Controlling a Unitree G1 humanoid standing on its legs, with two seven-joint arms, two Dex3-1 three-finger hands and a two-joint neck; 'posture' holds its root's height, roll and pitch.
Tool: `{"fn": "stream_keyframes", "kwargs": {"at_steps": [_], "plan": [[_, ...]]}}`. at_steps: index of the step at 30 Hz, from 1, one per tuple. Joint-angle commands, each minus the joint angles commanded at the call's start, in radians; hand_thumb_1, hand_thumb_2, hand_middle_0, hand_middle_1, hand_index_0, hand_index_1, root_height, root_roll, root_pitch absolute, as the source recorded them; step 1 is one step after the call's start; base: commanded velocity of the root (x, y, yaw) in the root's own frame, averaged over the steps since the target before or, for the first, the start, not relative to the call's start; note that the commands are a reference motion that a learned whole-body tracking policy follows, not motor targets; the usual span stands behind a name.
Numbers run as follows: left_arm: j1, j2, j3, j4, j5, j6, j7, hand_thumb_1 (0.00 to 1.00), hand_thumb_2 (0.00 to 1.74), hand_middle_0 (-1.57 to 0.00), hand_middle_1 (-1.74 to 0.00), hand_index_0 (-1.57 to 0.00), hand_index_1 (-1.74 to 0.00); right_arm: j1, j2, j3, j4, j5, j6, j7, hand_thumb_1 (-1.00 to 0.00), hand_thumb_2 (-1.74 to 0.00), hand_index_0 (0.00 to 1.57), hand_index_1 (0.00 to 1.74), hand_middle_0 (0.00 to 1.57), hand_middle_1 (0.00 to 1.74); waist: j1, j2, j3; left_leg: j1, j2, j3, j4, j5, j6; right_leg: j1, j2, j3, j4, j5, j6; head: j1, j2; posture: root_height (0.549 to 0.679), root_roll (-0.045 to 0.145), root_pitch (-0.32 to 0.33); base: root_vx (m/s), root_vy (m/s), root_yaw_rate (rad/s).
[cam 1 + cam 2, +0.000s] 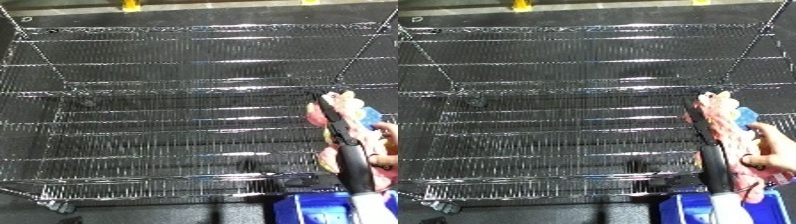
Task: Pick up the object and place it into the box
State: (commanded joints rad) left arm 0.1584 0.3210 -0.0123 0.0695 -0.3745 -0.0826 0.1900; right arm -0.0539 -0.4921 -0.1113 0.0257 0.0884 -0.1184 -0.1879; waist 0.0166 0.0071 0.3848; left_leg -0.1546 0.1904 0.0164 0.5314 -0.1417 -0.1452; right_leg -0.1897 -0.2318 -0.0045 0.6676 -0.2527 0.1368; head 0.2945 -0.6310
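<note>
Right hand: black fingers straight and closed in front of the pink plush toy, raised over the wire shelf's right edge.
Pink plush toy: pink, yellow and blue, at the rack's right side.
Wire shelf: chrome.
Blue bin: below the shelf's front right corner.
Person's hand: touching the toy's right side.

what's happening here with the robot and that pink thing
The robot's right hand is in front of a pink, yellow and blue soft object, not holding it, at the right side of a wire rack. A blue bin sits just below. A person's hand touches the object. The left hand is out of view.
</note>
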Motion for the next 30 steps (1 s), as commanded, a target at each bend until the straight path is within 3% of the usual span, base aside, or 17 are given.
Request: {"fn": "stream_keyframes", "kwargs": {"at_steps": [15,21,25,30], "plan": [[0.02,0.002,0.008,-0.008,-0.033,0.008,0.0,1.0,1.74,-1.57,-1.74,-1.57,-1.74,-0.007,-0.056,-0.07,0.024,-0.018,0.019,-0.025,0.0,0.0,0.0,0.0,0.0,0.0,-0.021,0.002,0.008,-0.005,0.011,0.011,-0.004,0.008,-0.0023,-0.022,0.0051,0.012,0.002,0.006,0.0003,0.317,-0.012,0.643,0.051,-0.161,0.004,-0.026,-0.042],[0.027,0.019,-0.01,-0.009,-0.051,0.011,-0.009,1.0,1.74,-1.57,-1.74,-1.57,-1.74,-0.03,-0.125,-0.086,0.101,-0.011,0.043,-0.029,0.0,0.0,0.0,0.0,0.0,0.0,-0.018,0.014,0.011,-0.01,0.01,0.01,-0.009,0.014,-0.004,-0.032,0.0015,0.015,0.001,0.012,0.0006,0.441,0.0,0.642,0.053,-0.159,0.008,-0.031,0.01],[0.026,0.041,-0.044,-0.01,-0.069,0.006,-0.02,1.0,1.74,-1.57,-1.74,-1.57,-1.74,-0.09,-0.219,-0.074,0.214,-0.005,0.077,-0.035,0.0,0.0,0.0,0.0,0.0,0.0,-0.011,0.036,0.014,-0.018,0.006,0.009,-0.015,0.022,-0.006,-0.048,-0.0048,0.016,0.005,0.016,0.0028,0.527,0.011,0.641,0.056,-0.155,0.004,-0.02,0.011],[0.024,0.051,-0.075,-0.011,-0.08,0.002,-0.028,1.0,1.74,-1.57,-1.74,-1.57,-1.74,-0.144,-0.274,-0.05,0.29,0.003,0.101,-0.038,0.0,0.0,0.0,0.0,0.0,0.0,-0.006,0.055,0.016,-0.026,0.0,0.009,-0.015,0.026,-0.0065,-0.062,-0.0101,0.016,0.011,0.019,0.0045,0.575,0.034,0.641,0.059,-0.152,0.009,-0.011,0.012]]}}
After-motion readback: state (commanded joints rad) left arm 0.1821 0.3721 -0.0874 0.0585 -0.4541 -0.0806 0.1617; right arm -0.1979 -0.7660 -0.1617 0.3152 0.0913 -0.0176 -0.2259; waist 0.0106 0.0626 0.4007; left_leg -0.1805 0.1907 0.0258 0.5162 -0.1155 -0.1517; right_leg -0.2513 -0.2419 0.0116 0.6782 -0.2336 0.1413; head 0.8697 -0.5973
